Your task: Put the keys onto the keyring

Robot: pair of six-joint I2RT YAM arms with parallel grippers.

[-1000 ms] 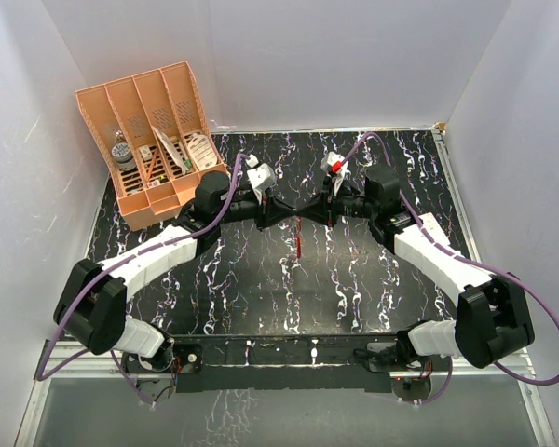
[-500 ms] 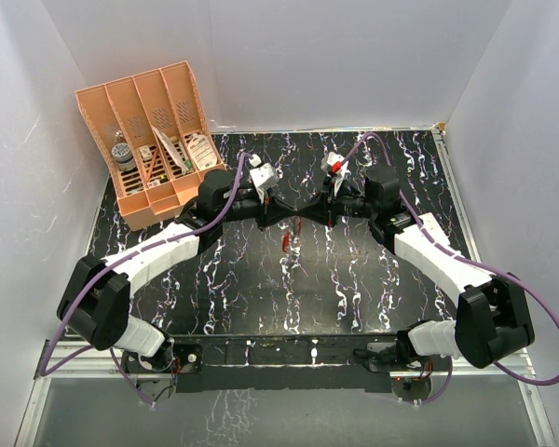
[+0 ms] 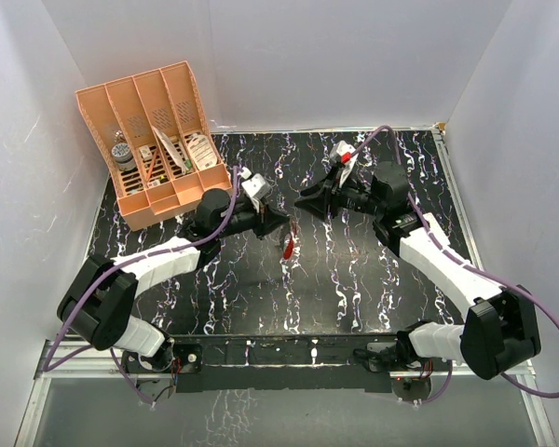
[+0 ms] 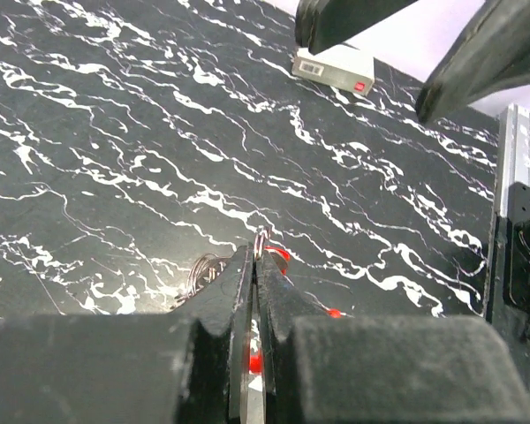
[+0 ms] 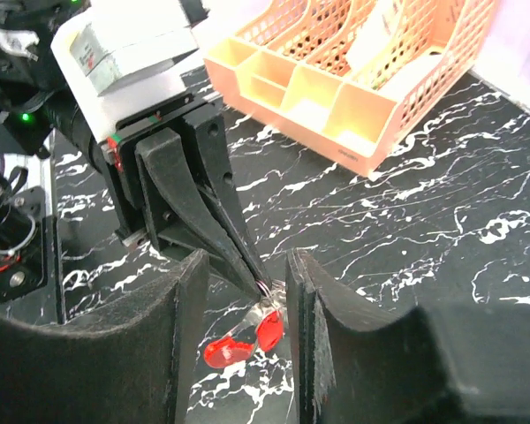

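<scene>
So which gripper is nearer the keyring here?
Left. The left gripper is shut on the keyring, which dangles from its fingertips. The right gripper is open, facing it from farther back, apart from it.

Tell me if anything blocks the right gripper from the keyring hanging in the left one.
Nothing visible does. The open right gripper faces the keyring, pinched by the left gripper, across a bare gap.
</scene>
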